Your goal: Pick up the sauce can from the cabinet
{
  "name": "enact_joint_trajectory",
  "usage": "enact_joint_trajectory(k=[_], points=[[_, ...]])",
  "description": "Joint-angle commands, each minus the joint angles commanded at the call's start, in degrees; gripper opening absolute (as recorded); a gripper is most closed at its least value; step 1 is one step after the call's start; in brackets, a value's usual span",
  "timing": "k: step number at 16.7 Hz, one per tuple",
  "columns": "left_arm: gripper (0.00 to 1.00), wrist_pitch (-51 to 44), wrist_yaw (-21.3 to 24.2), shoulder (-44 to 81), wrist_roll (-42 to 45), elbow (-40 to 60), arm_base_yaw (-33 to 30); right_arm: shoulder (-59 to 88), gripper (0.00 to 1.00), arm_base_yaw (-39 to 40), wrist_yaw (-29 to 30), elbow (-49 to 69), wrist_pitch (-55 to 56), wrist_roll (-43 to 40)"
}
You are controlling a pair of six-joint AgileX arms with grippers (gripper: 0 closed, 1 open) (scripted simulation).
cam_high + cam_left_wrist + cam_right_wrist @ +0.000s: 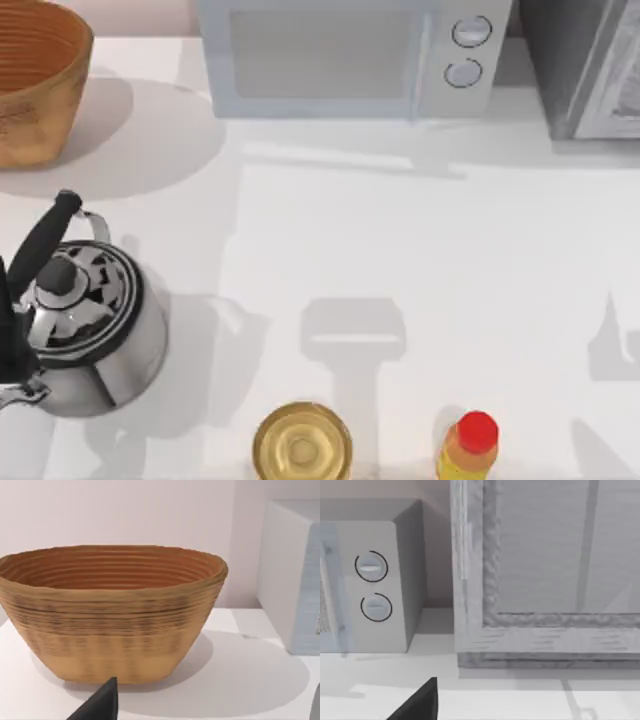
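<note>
Ahead, right wrist faces closed cabinet (545, 570).

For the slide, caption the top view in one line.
Kettle, gold can and yellow bottle stand before the microwave; basket far left.

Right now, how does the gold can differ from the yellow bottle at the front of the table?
The gold can is wide, with a flat, shiny gold top; the yellow bottle is narrower, with a small round red cap. The can sits nearer the kettle, toward the table's left; the bottle stands to its right. Both stand upright near the front edge of the white table, apart from each other.
</note>
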Motion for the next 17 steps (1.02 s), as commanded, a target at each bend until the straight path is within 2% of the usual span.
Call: enact_joint_trajectory(k=[4, 7, 11, 17], points=[[1.00, 0.0, 0.0, 0.0, 0.0, 0.0, 0.0, 1.3, 1.00, 0.3, -0.2, 1.8, 0.2, 0.0], [1.00, 0.0, 0.0, 0.0, 0.0, 0.0, 0.0, 6.6, 1.00, 1.1, -0.5, 9.0, 0.5, -0.2], [1.00, 0.0, 0.0, 0.0, 0.0, 0.0, 0.0, 18.6, 1.00, 2.6, -0.2, 25.2, -0.6, -0.5], [1.00, 0.0, 0.0, 0.0, 0.0, 0.0, 0.0, 43.1, 1.00, 5.7, 2.7, 57.3, -7.4, -0.5]])
